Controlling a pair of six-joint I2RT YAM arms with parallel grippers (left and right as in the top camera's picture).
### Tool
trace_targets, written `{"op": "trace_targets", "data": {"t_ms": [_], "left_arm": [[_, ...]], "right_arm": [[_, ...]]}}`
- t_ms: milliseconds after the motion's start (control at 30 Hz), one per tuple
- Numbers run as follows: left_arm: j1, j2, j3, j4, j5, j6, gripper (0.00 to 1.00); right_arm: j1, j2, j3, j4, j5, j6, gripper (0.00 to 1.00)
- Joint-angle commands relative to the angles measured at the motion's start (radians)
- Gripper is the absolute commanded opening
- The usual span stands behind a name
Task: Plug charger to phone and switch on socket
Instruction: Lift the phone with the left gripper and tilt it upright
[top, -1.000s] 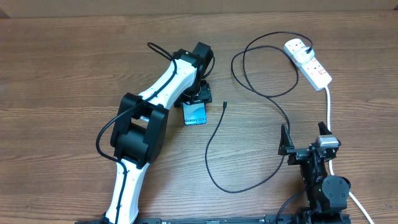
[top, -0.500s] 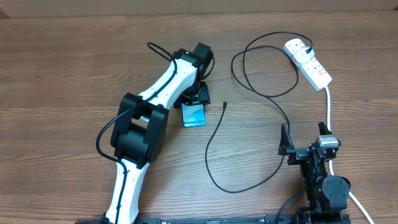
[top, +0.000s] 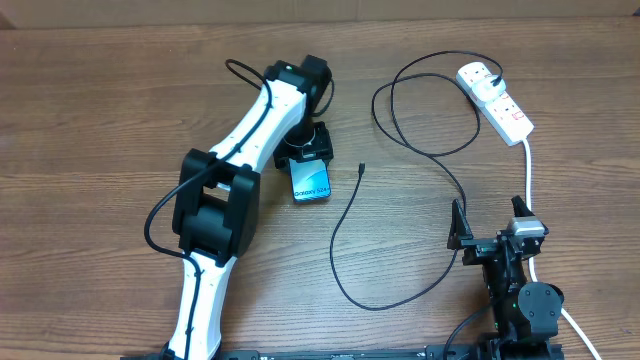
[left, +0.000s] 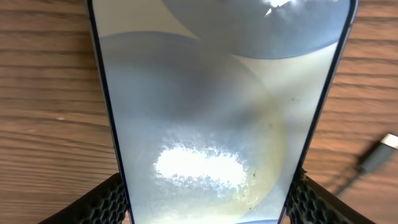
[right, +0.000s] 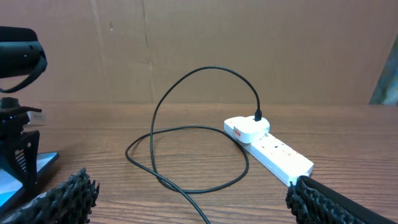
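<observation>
The phone (top: 312, 183) is held tilted just off the table with its light screen up and fills the left wrist view (left: 217, 106). My left gripper (top: 306, 152) is shut on the phone's middle, with a finger against each long edge (left: 208, 202). The charger's black cable (top: 345, 235) runs from its plug in the socket (top: 497, 100) to the connector tip (top: 360, 168), which lies loose just right of the phone (left: 379, 155). My right gripper (top: 490, 222) is open and empty at the front right, facing the socket (right: 273, 149) and the cable loops (right: 186, 155).
The socket's thick white lead (top: 530, 170) runs down the right side past the right arm. A cardboard wall (right: 249, 43) stands behind the table. The left arm (top: 230, 190) stretches diagonally across the left half.
The left arm's wrist has swung left and back. The phone has turned with the gripper, from nearly straight to slightly tilted. The right arm and cable have not moved.
</observation>
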Motion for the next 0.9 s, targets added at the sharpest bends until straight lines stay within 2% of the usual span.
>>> {"op": "trace_targets", "data": {"t_ms": [0, 267, 600, 667, 867], "left_arm": [[0.028, 0.007, 0.032, -0.007, 0.196, 0.068, 0.67], [0.108, 0.007, 0.032, -0.01, 0.641, 0.166, 0.67], [0.206, 0.007, 0.032, 0.004, 1.207, 0.191, 0.66], [0.224, 0.007, 0.032, 0.005, 1.278, 0.169, 0.66], [0.261, 0.007, 0.032, 0.005, 1.366, 0.033, 0.67]], "right_arm": [[-0.004, -0.01, -0.01, 0.006, 0.009, -0.004, 1.0], [-0.004, -0.01, -0.01, 0.006, 0.009, -0.004, 1.0], [-0.004, -0.01, -0.01, 0.006, 0.009, -0.004, 1.0], [-0.004, -0.01, -0.01, 0.006, 0.009, -0.004, 1.0], [-0.004, -0.01, -0.01, 0.006, 0.009, -0.004, 1.0]]}}
